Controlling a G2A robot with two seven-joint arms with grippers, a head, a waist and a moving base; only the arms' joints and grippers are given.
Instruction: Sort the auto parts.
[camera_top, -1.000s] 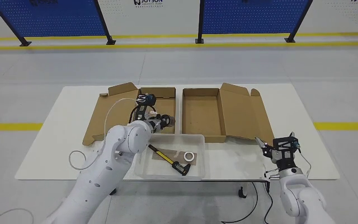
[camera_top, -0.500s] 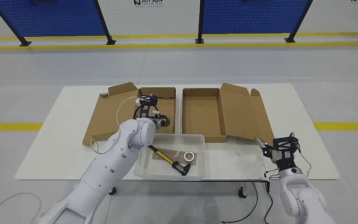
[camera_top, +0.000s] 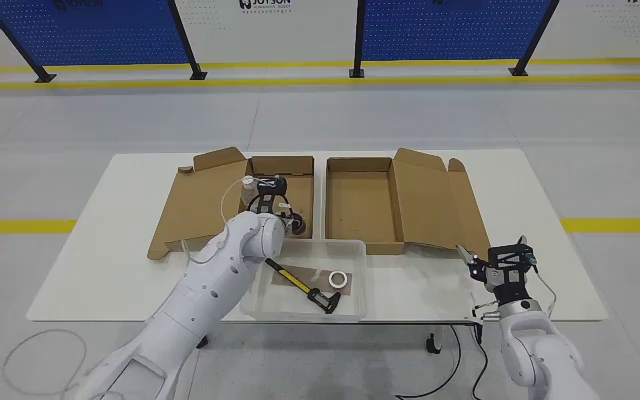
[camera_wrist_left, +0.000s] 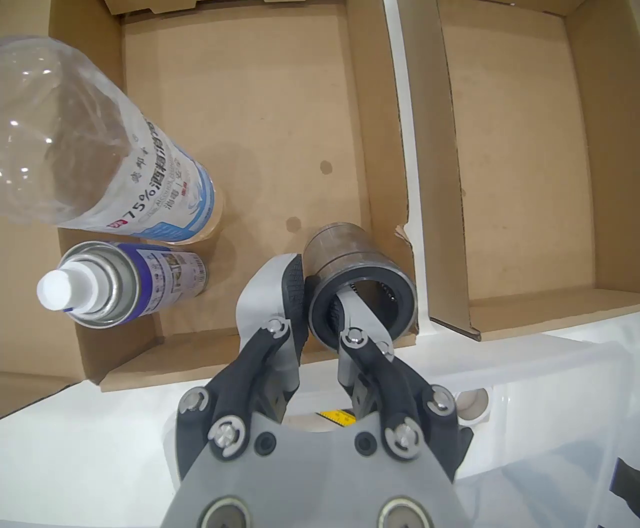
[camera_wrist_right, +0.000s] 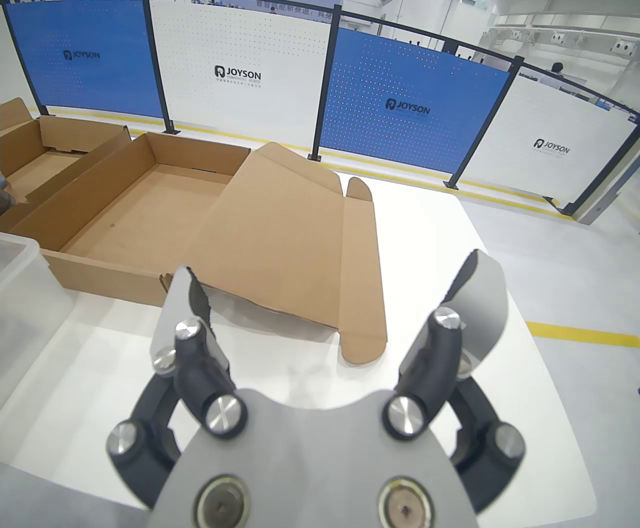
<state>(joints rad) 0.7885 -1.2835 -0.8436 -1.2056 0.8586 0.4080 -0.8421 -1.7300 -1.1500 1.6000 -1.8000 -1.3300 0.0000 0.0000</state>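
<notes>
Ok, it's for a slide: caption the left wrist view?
Left gripper grips a cylindrical bearing by its wall over the cardboard box, beside a spray can and clear bottle.

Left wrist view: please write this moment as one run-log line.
left pincer: shut on bearing, one finger inside bore | place: left box, with can, bottle | right pincer: open, over table

Two cardboard boxes counted: left box (camera_top: 290, 175), right box (camera_top: 358, 205). One clear plastic bin (camera_top: 345, 302) counted. One yellow-and-black caliper (camera_top: 300, 285) and one white ring (camera_top: 339, 279) counted. One clear bottle (camera_wrist_left: 100, 150) and one spray can (camera_wrist_left: 115, 285) noted. One cylindrical bearing (camera_wrist_left: 360, 280) counted. One white table (camera_top: 120, 230) logged. Two grippers counted: left gripper (camera_wrist_left: 320, 290), right gripper (camera_wrist_right: 329, 264). Two fingers (camera_wrist_right: 480, 280) counted per gripper.
</notes>
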